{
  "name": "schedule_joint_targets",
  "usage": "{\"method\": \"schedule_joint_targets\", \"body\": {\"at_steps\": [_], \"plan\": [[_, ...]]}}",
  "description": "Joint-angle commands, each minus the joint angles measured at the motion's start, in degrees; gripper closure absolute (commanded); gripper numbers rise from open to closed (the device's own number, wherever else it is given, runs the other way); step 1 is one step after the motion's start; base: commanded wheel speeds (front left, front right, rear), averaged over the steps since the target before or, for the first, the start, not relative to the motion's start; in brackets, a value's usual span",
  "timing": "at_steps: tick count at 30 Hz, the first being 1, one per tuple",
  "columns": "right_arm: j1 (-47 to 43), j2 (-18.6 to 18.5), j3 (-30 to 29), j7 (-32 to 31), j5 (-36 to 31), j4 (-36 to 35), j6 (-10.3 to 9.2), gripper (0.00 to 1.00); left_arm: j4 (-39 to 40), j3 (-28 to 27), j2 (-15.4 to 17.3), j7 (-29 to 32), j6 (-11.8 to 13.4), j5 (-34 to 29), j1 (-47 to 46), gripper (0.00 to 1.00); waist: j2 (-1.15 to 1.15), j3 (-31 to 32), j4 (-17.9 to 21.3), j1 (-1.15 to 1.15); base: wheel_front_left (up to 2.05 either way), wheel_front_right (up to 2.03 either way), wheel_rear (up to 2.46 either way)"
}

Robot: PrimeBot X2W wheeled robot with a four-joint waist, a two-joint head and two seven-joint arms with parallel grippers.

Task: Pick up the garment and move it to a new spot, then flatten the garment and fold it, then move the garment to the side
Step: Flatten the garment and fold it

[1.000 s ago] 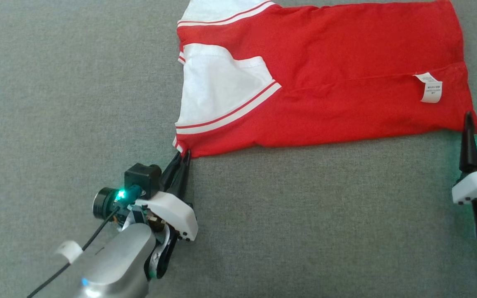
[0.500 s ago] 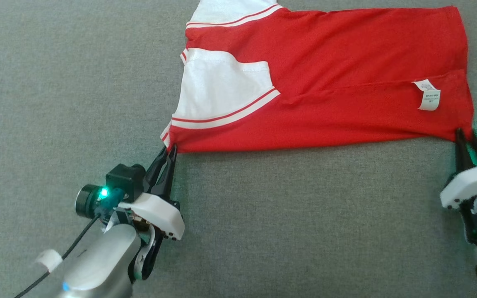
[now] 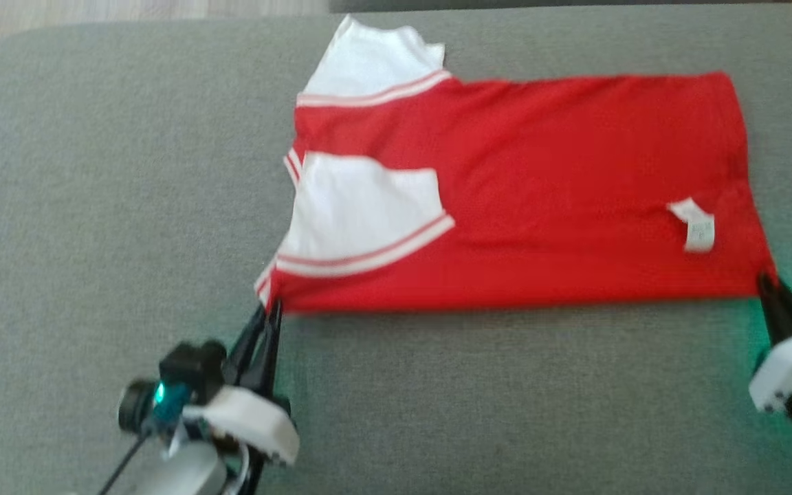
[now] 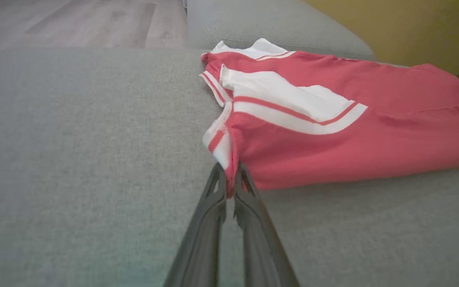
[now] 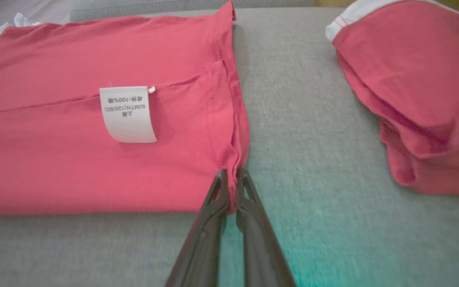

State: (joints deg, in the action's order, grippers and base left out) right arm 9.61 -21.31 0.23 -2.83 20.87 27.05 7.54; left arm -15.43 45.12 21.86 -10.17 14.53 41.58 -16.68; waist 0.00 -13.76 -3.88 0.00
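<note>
The red and white knit cloth garment (image 3: pixel 540 179) looks soft and matt; its white care label (image 5: pixel 128 113) is smoother, with a faint sheen. The grey cloth-covered cushion (image 3: pixel 93 206) has a coarse, matt weave. The left gripper (image 4: pixel 229 179) and right gripper (image 5: pixel 231 179) have dark, matt plastic jaws. The pale wood-plank floor (image 4: pixel 94 24) looks smooth.

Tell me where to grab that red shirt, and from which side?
By the two near-edge corners of the red shirt, coming low from the robot's side. It lies flat on the cushion, so only corners offer pinchable cloth. The left gripper is shut on the striped corner, the right gripper on the corner near the label.
</note>
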Motion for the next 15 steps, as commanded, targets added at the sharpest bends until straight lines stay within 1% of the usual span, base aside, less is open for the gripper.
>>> {"method": "schedule_joint_targets", "body": {"at_steps": [1, 4, 10, 11, 12, 13, 14, 15], "plan": [[-2.04, -2.64, 0.09, -1.19, 0.52, -2.83, -0.05, 1.0, 2.14, -2.84, 2.43, -0.21, 1.13, 0.8, 0.7, 1.0, 0.0, 0.76, 0.68, 0.0, 0.0, 0.0, 0.0], [-6.56, -3.07, -0.88, -4.71, 1.09, -7.66, -0.05, 1.0, 5.0, -2.82, 3.48, 0.69, 2.26, 2.19, 4.66, 1.0, 0.0, 1.56, 1.37, 0.0, 0.0, 0.0, 0.0], [-13.92, -2.36, -3.3, -10.33, 1.64, -15.67, -0.05, 1.0, 9.13, -2.4, 4.85, 2.3, 2.9, 4.91, 10.57, 1.0, 0.0, 2.58, 2.01, 0.0, 0.0, 0.0, 0.0], [-14.63, -2.08, -3.87, -10.86, 1.37, -16.57, -0.05, 0.76, 9.4, -2.18, 5.09, 2.82, 2.89, 5.13, 11.0, 1.0, 0.0, 2.7, 2.05, 0.0, 0.0, 0.0, 0.0], [-15.2, -1.81, -4.45, -11.27, 0.86, -17.35, -0.05, 0.26, 9.62, -2.05, 5.32, 3.11, 2.99, 5.14, 11.21, 0.96, 0.0, 2.84, 2.08, 0.0, 0.0, 0.0, 0.0], [-15.55, -1.42, -5.32, -11.38, 0.08, -18.0, -0.05, 0.0, 9.84, -2.01, 5.46, 3.31, 3.14, 5.14, 11.27, 0.55, 0.0, 2.97, 2.11, 0.0, 0.0, 0.0, 0.0], [-15.7, -0.9, -6.13, -11.19, -0.7, -18.7, -0.05, 0.0, 10.0, -1.97, 5.6, 3.55, 3.21, 5.11, 11.16, 0.0, 0.0, 3.1, 2.11, 0.0, 0.0, 0.0, 0.0], [-15.86, -0.27, -6.68, -11.18, -1.19, -19.33, -0.05, 0.0, 10.13, -1.96, 5.78, 3.61, 3.29, 4.88, 10.87, 0.0, 0.0, 3.27, 2.11, 0.0, 0.0, 0.0, 0.0]]}}
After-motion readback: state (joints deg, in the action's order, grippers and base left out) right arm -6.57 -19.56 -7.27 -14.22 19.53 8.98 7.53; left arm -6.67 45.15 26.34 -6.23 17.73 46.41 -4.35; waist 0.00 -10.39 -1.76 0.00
